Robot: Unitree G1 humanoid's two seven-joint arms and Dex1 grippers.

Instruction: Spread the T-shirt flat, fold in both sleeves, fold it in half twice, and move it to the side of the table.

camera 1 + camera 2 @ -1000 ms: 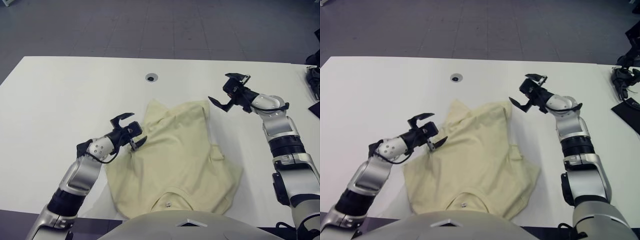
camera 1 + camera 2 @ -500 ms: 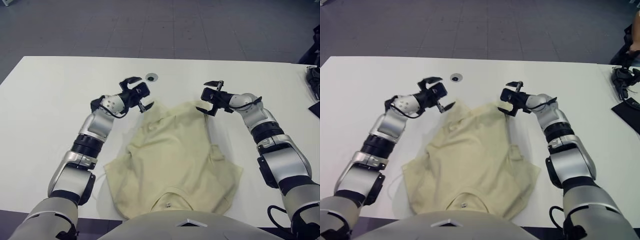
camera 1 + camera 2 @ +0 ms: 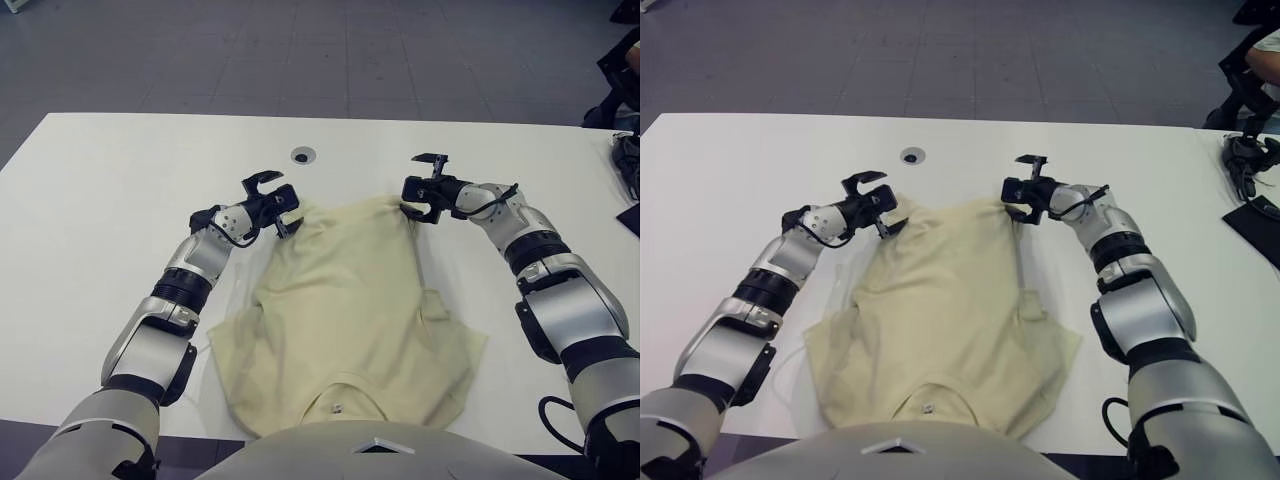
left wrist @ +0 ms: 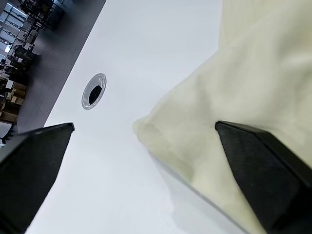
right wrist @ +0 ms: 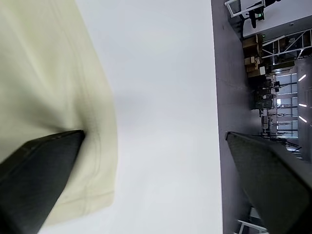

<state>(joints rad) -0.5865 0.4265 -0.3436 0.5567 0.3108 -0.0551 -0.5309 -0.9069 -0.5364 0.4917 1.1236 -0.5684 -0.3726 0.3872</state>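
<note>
Status: T-shirt (image 3: pixel 350 320) lies crumpled on the counter (image 3: pixel 110 200), collar nearest me, hem at the far end, not yet flat. Left hand (image 3: pixel 277 204) is open at the far-left hem corner. The wrist view shows that corner sitting between the spread fingers (image 4: pixel 258 165), nothing pinched. Right hand (image 3: pixel 419 187) is open too, at the far-right hem corner, one finger over the fabric edge. Can't tell if it touches the cloth or hovers just above. Grommet (image 3: pixel 302 155) sits just beyond the left corner.

Risks from here, my read:
- Left corner is only a thin tip between the fingers. A shallow bite would slip out once I pull.
- Right side may catch the top layer only, leaving the lower layer bunched.
- Uneven pull between the two sides would skew the shirt and drag the collar end sideways.
- Right sleeve (image 3: pixel 436 305) is out to the side of the body, and stretching the hem alone likely won't smooth it.
- Closing too low would scrape fingertips on the counter instead of catching cloth.
</note>
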